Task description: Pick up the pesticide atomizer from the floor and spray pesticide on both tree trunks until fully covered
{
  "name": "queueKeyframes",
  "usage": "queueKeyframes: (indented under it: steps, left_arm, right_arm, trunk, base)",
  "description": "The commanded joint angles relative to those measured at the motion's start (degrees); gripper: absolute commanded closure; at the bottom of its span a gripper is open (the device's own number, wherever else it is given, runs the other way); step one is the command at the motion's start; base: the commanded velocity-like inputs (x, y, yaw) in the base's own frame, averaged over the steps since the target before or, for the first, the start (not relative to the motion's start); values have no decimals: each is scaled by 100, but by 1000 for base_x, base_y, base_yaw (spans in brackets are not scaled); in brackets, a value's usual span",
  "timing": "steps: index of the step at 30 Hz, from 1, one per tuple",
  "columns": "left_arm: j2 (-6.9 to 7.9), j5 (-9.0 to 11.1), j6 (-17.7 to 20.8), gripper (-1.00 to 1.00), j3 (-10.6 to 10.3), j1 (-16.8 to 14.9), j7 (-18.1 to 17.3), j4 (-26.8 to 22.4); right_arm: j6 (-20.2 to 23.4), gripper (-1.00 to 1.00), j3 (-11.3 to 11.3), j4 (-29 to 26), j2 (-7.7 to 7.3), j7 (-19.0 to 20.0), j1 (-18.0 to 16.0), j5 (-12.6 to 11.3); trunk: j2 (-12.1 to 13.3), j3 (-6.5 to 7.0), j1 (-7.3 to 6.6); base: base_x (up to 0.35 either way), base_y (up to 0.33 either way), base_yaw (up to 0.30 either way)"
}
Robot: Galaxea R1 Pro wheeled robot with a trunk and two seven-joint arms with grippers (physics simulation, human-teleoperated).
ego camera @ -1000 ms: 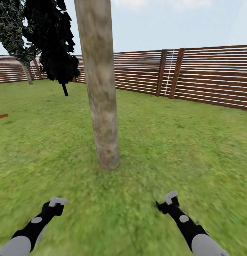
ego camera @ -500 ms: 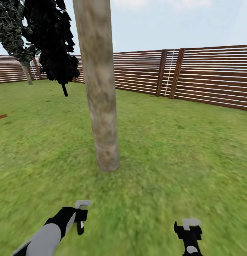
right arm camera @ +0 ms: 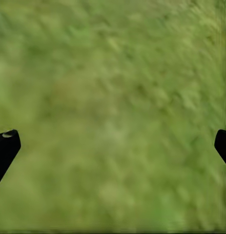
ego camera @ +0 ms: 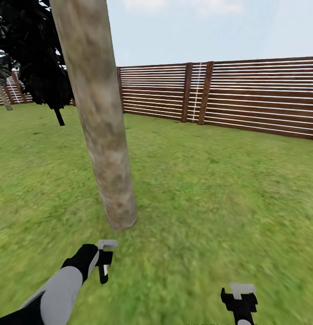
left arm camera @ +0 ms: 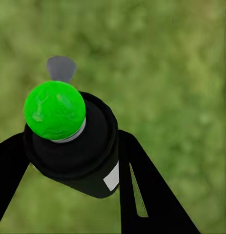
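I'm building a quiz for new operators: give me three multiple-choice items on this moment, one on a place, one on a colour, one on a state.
1. Nearest the tree trunk is: A the left tool, B the right tool, C the fence.
2. The atomizer's round top is: A red, B green, C white.
3. The right tool is: A shut on a can, B open and empty, C shut on a branch.

Answers: 1 A, the left tool is just before the trunk's base; 2 B, the atomizer has a green ball on top; 3 B, the right tool has its fingers wide over bare grass.
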Motion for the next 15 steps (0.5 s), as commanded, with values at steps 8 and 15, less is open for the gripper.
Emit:
queueKeyframes:
  steps: [8, 15]
  left_arm:
    - [-20, -41, -5, 100, 44, -130, -72, -182]
    - [-34, -29, 20, 100, 42, -563, -80, -179]
  right_arm:
    - [-15, -100, -44, 3, 6, -17, 4, 60]
    - [-15, -100, -44, 3, -3, -7, 13, 60]
  trunk:
    - [-2, -5, -1]
    - [-2, -5, -1]
  base:
    - [-101, 0, -50]
    - [-5, 0, 0]
